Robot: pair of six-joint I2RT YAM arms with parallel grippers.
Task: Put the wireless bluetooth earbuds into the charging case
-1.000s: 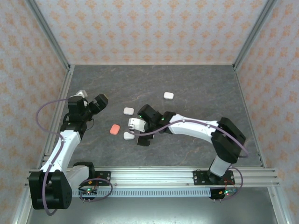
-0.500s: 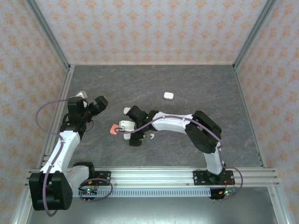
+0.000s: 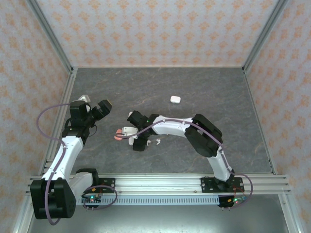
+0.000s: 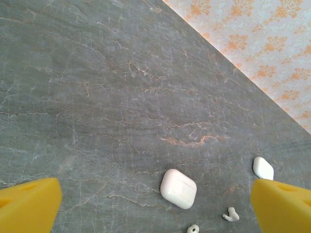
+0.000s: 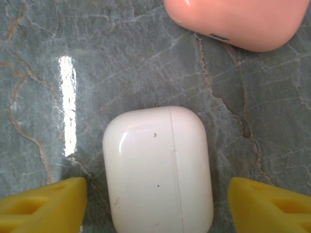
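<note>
In the right wrist view a shut white charging case (image 5: 158, 170) lies flat on the grey stone floor. My right gripper (image 5: 158, 206) is open around it, with a yellow fingertip on each side and a narrow gap at both. A coral case (image 5: 238, 22) lies just beyond it. From the top, the right gripper (image 3: 130, 132) covers the white case, the coral case (image 3: 118, 136) peeks out on its left, and a white earbud (image 3: 157, 141) lies beside the wrist. My left gripper (image 3: 104, 107) hangs open and empty. It looks down on a white case (image 4: 178, 188) and two white earbuds (image 4: 231, 214).
Another white case (image 3: 175, 99) lies alone toward the back of the floor. A small white case (image 4: 263, 168) sits by the left gripper's right fingertip. Patterned walls and metal rails (image 3: 63, 116) bound the floor on three sides.
My right arm has swung left and lowered its gripper over the white case beside the coral one, and its jaws have narrowed. The left arm has stayed still.
</note>
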